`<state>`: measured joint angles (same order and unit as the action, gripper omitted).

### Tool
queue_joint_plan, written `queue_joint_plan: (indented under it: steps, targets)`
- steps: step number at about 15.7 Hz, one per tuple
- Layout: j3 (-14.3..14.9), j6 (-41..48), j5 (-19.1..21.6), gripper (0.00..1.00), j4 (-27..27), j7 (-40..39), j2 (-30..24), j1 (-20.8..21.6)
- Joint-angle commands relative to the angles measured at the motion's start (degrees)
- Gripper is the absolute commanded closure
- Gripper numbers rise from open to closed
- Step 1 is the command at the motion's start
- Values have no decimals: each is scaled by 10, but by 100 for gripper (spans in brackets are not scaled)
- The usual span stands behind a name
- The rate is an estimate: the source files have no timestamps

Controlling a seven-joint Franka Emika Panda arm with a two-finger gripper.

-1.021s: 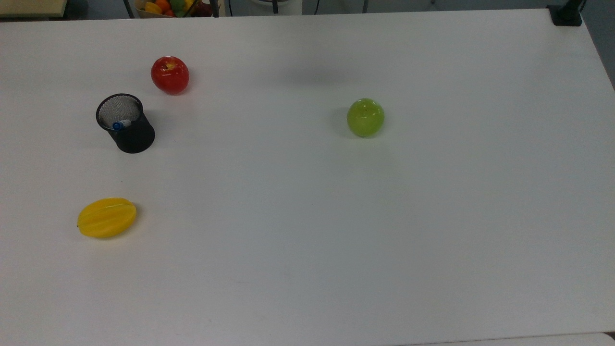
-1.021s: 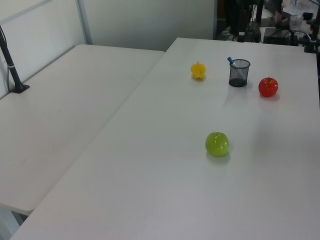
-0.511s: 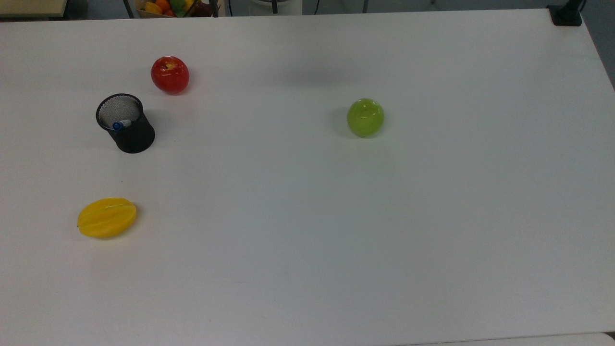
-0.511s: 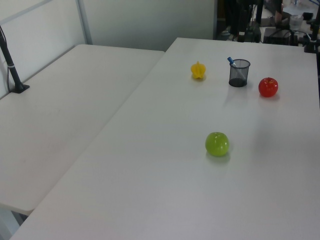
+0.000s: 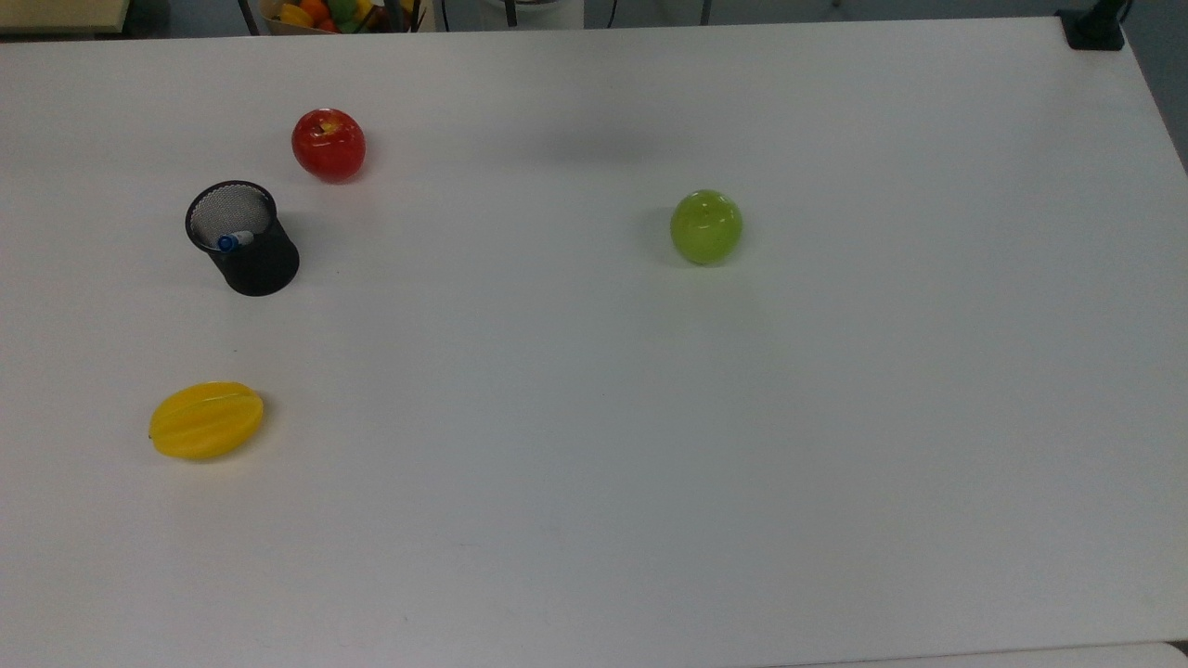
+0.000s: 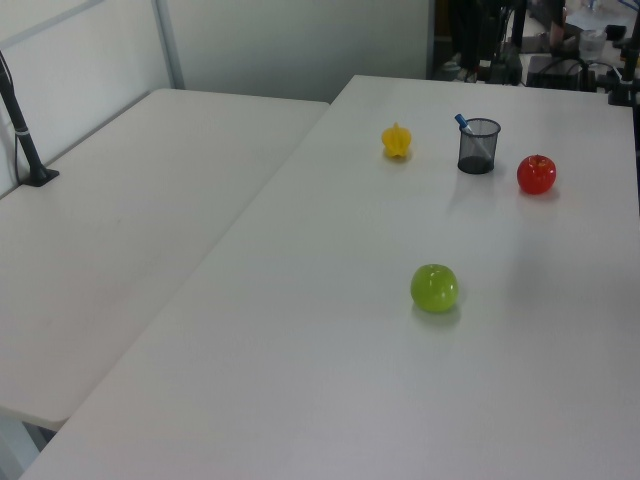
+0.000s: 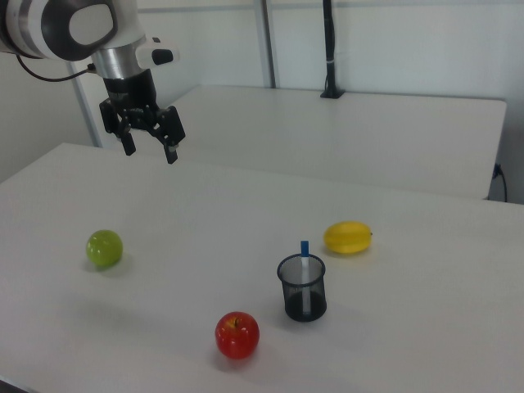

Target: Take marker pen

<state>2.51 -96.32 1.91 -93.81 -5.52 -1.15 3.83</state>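
Because the marker pen [image 5: 234,241] stands in the black mesh cup [image 5: 249,252] in the top view, its light, stiff, slippery barrel probably suits a grasp near the blue cap. In the right view, the end effector [image 7: 149,140], fingers apart, hangs high, well apart from the marker pen.

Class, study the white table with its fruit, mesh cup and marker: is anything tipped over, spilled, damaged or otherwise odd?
Nothing stands out. The black mesh pen cup stands upright with the blue-capped white marker pen in it. The red apple, green apple and yellow ridged fruit rest apart on the white table. The open gripper hangs above.
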Motion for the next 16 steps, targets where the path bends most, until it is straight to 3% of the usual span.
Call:
queue_joint_plan:
  steps: [1,16]
  targets:
    - [17,-15,-6,0,-11,-12,-11,6]
    - [104,-221,-29,0,-53,-13,-4,3]
